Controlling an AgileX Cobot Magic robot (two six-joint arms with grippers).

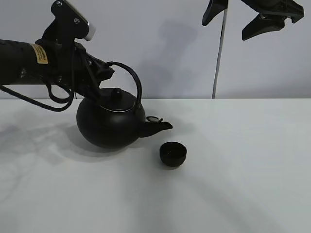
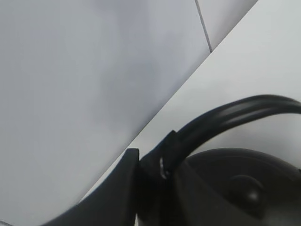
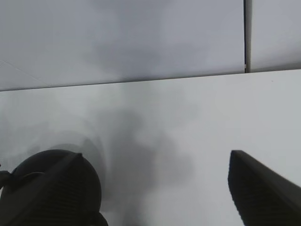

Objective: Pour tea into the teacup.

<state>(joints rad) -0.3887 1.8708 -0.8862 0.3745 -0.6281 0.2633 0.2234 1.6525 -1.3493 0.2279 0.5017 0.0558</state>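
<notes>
A big round black kettle [image 1: 111, 120] with an arched handle [image 1: 132, 78] is tilted, its spout [image 1: 159, 126] pointing right and down toward the teacup. The teacup [image 1: 173, 154], a small black handleless bowl, stands on the white table just right of and below the spout. My left gripper [image 1: 99, 73] is shut on the kettle's handle at its left end; the left wrist view shows the fingers [image 2: 141, 179] clamped on the handle [image 2: 225, 115] above the lid. My right gripper [image 1: 252, 19] is open and empty, high at the upper right, its fingers [image 3: 263, 188] spread wide.
The white table [image 1: 243, 170] stretches to the right and front of the cup. A pale wall with a dark vertical seam [image 1: 218, 53] stands behind. A black cable [image 1: 53, 99] hangs under the left arm.
</notes>
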